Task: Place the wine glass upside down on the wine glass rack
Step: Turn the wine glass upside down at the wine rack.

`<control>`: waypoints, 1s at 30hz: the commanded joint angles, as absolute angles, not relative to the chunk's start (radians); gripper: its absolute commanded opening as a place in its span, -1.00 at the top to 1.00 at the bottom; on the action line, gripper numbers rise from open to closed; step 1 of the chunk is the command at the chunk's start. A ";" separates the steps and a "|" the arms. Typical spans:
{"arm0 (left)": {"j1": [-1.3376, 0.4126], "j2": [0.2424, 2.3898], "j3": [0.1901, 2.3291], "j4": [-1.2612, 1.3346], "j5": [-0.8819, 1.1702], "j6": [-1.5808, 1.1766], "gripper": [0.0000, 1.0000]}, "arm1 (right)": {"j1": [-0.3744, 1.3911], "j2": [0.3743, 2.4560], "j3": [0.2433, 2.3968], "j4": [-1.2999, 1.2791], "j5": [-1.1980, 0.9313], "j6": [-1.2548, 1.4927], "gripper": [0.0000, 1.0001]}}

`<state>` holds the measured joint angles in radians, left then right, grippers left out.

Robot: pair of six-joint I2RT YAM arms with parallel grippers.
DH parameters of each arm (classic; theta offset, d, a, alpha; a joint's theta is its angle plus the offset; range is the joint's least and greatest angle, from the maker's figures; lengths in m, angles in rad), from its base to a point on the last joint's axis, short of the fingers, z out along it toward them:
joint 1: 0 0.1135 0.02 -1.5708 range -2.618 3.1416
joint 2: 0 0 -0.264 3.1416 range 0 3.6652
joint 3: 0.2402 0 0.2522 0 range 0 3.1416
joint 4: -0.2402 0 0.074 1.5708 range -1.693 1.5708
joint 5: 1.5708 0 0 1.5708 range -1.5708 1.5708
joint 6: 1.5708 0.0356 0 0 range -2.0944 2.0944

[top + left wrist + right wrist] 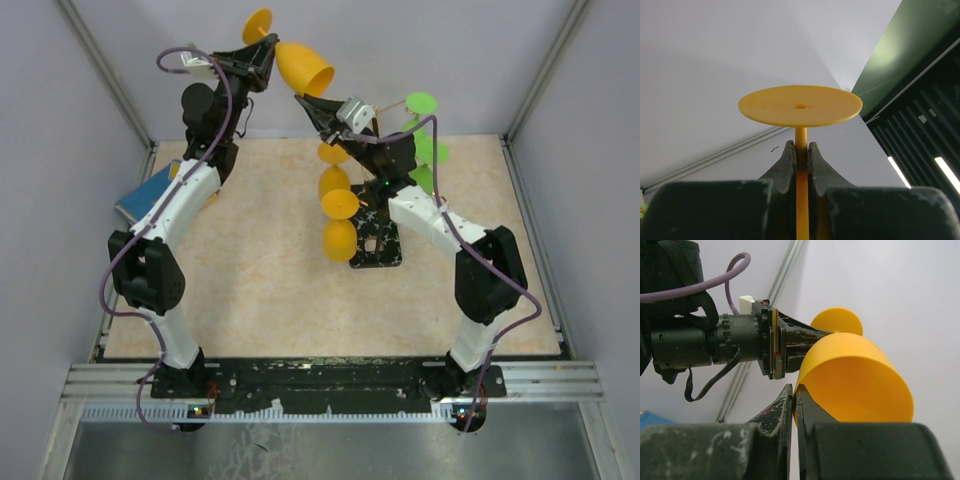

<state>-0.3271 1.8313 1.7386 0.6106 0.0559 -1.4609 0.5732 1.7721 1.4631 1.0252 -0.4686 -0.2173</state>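
My left gripper (801,146) clamps the stem of the wine glass (305,65), which is aloft at the table's far edge, lying near level, foot left, mouth right. My right gripper (795,392) pinches its rim, clear from that wrist and from above. The wine glass rack (378,255) carries orange glasses (340,205) and green glasses (425,150)

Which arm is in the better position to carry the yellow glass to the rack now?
Probably the left. The left gripper is closed around the wine glass at its stem, right by the bowl. The right gripper only pinches the bowl's rim, though the wine glass rack stands nearer that arm.
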 commanded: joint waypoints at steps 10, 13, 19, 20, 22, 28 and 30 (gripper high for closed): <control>-0.295 1.864 1.772 0.790 0.058 -1.348 1.00 | 0.581 1.670 1.430 0.995 -0.412 -0.290 0.13; -0.269 1.867 1.788 0.847 0.046 -1.296 1.00 | 0.581 1.660 1.432 0.981 -0.391 -0.305 0.05; -0.188 1.845 1.817 0.977 0.076 -1.022 1.00 | 0.581 1.608 1.455 0.856 -0.277 -0.350 -0.09; -0.177 1.834 1.811 0.986 0.090 -0.958 1.00 | 0.581 1.606 1.463 0.824 -0.245 -0.353 -0.09; -0.154 1.813 1.792 0.998 0.130 -0.856 1.00 | 0.581 1.607 1.480 0.768 -0.162 -0.360 -0.10; -0.123 1.770 1.709 1.033 0.397 -0.599 1.00 | 0.555 1.643 1.664 0.479 0.095 -0.369 -0.42; -0.125 1.758 1.685 1.033 0.532 -0.517 1.00 | 0.510 1.721 1.790 0.327 0.159 -0.324 -0.52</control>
<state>-0.1192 1.8095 1.7245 0.9710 0.2592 -0.7456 0.5632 1.6615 1.5757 0.5735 -0.0463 -0.3531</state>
